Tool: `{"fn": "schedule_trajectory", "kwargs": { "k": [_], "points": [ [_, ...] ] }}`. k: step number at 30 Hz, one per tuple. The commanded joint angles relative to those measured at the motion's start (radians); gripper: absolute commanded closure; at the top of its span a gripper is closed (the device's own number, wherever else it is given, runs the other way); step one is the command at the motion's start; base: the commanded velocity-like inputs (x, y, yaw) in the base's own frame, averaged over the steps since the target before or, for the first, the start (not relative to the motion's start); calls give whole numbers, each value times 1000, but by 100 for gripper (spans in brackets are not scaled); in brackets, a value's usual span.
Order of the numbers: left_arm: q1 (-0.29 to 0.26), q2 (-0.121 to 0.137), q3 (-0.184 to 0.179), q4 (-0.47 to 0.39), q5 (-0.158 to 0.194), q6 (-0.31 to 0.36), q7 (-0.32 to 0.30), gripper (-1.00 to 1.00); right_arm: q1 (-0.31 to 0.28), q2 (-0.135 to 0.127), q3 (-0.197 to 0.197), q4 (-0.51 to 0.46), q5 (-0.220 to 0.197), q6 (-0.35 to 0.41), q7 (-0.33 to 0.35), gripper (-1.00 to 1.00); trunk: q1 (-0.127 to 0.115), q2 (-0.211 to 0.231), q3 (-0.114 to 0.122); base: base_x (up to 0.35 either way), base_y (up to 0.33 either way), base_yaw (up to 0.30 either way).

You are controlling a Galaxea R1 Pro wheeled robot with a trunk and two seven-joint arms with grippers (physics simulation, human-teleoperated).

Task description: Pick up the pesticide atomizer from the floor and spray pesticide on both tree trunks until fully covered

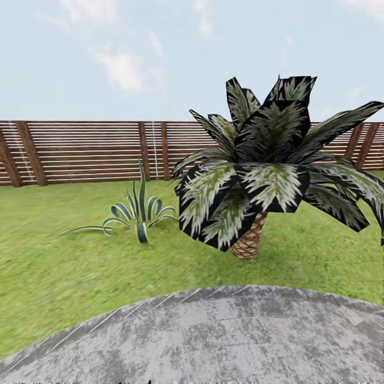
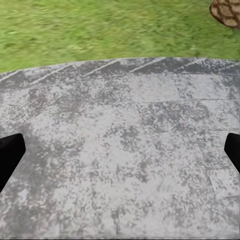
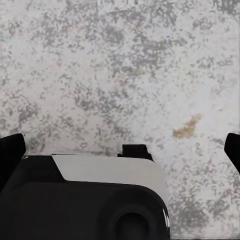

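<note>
Both grippers, left (image 2: 120,150) and right (image 3: 120,150), spread wide and empty above grey stone paving (image 1: 224,336). Lawn (image 1: 64,266) beyond; short palm (image 1: 266,176) right, trunk base partly hidden by fronds; fence (image 1: 80,152) far.

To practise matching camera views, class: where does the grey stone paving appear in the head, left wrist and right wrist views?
Head view: the grey stone paving spans the bottom, its curved edge meeting the grass.
Left wrist view: the paving covers most of the picture, with grass beyond its edge.
Right wrist view: the paving lies behind a black-and-white robot part.
Shared landmark: the palm's scaly trunk, in the head and left wrist views.
</note>
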State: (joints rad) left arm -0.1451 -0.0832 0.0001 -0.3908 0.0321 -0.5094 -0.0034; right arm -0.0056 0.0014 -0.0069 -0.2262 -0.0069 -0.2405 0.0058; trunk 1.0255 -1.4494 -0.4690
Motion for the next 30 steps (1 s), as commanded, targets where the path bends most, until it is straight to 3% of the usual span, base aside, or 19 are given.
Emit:
{"fn": "schedule_trajectory", "kwargs": {
  "k": [1, 17, 30],
  "points": [
    [-1, 0, 0, 1, 3, -3, 0, -100, -1, 0, -1, 1, -1, -3, 1, -100, -1, -1, -1, -249, 202, -84],
    [-1, 0, 0, 1, 3, -3, 0, -100, -1, -3, -2, 1, -1, -3, 1, -100, -1, -1, -1, -249, 204, -243],
    [-1, 0, 1, 0, 5, -4, 0, -100, -1, -4, -2, 1, -1, -3, 2, -100, -1, -1, -1, -32, 26, -278]
  ]
}}
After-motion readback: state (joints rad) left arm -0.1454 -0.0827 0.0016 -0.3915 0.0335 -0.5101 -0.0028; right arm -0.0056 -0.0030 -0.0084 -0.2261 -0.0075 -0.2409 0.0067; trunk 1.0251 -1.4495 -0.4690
